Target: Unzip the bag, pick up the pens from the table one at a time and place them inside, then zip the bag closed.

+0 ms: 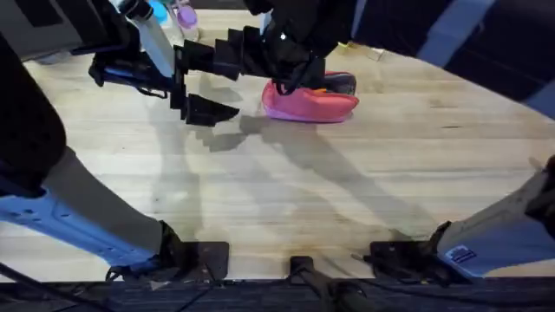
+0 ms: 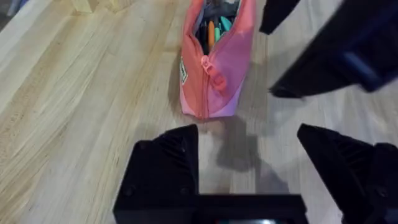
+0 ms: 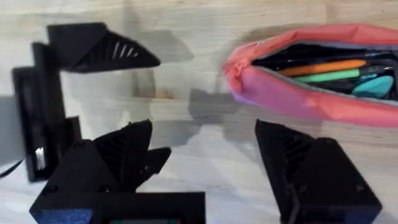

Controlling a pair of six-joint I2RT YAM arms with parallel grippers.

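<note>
Bag [image 2: 211, 62] lies on bench [image 1: 347, 191], unzipped, pens [image 3: 320, 67] inside. Soft, light fabric; will slide and buckle. My left tool [image 2: 249, 158] spread, empty, just short of zipper pull [image 2: 217, 79]. My right tool [image 3: 205, 155] spread, empty, beside bag. I judge: pin fabric end, pinch pull.

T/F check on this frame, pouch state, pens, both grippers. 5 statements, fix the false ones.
1. The bag is zipped shut. False: its zipper gapes open along the top.
2. An orange pen lies inside the bag. True.
3. The left gripper is shut on the bag. False: it is open, short of the bag's end, holding nothing.
4. The right gripper is open and empty. True.
5. The bag hangs in the air between the arms. False: it rests on the table.
</note>
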